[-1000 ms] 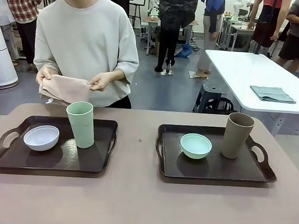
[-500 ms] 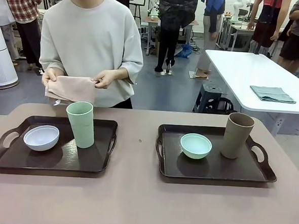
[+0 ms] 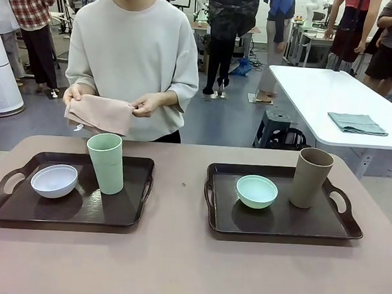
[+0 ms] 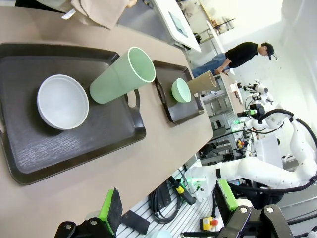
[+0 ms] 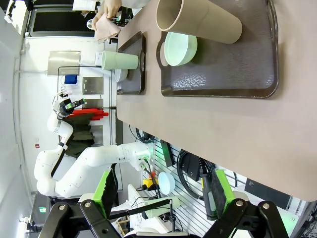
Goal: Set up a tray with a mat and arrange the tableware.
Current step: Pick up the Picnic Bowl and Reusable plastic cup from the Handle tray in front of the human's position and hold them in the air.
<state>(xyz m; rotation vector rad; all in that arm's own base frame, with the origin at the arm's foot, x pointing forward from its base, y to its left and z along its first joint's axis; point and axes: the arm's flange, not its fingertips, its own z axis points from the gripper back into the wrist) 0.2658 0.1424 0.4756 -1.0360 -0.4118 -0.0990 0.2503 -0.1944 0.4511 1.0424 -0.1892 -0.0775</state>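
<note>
Two dark trays lie side by side on the brown table. The left tray [image 3: 65, 215] carries a white bowl [image 3: 54, 180] and a pale green cup [image 3: 106, 163]. On the right tray [image 3: 278, 225] stand a mint bowl [image 3: 256, 191] and a taupe cup [image 3: 310, 178]. Behind the far edge a person holds a folded beige mat [image 3: 99, 113] in both hands, above the left tray. My left gripper [image 4: 168, 206] hangs open off the table's near side, well short of the left tray [image 4: 59, 153]. My right gripper [image 5: 162, 193] is open too, back from the right tray [image 5: 223, 74].
A strip of brown tabletop [image 3: 176, 252] separates the trays and runs along the near edge. Behind at the right stands a white table [image 3: 332, 95] with a folded grey cloth [image 3: 357, 123], and a stool [image 3: 273, 128] beside it. People stand farther back.
The person has shifted to the right along the far edge, carrying the beige mat in both hands. Trays, bowls and cups have stayed put.
</note>
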